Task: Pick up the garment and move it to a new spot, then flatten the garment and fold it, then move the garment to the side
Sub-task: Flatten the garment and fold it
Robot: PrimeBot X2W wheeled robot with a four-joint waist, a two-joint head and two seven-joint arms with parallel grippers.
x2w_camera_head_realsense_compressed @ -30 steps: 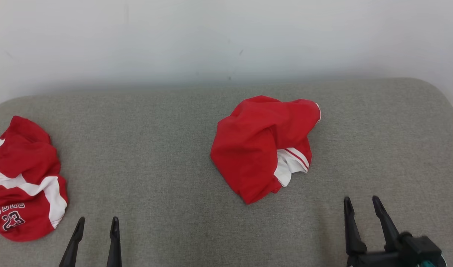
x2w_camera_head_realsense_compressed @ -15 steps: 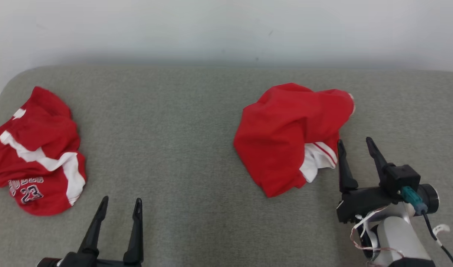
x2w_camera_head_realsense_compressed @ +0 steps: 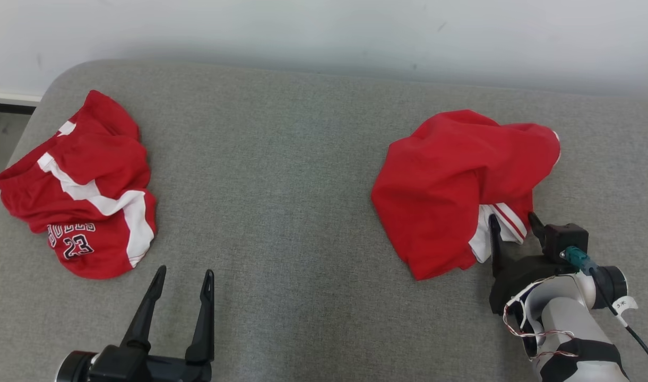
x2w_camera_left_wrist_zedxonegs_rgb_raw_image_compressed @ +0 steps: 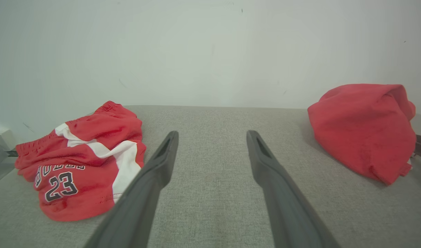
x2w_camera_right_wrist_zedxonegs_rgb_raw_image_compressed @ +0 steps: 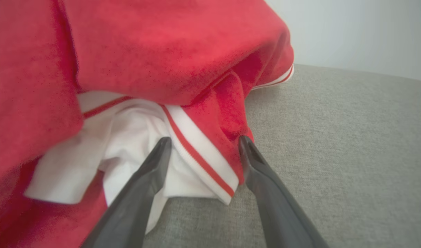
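Right gripper: stands wide open at lower right of the head view, clamps nothing. Straddles the white, red-striped hem of the crumpled red garment, one fingertip over the white cloth, the other at the edge of the red fold beside it. Left gripper: spreads just as wide at lower left, holds nothing, points up the frame over bare grey upholstery. Garment: lies heaped right of centre on that upholstery, its far side near the pale wall along the top of the frame. Red shorts printed 23: lie rumpled at upper left, well apart from the garment, near the upholstery's left edge.
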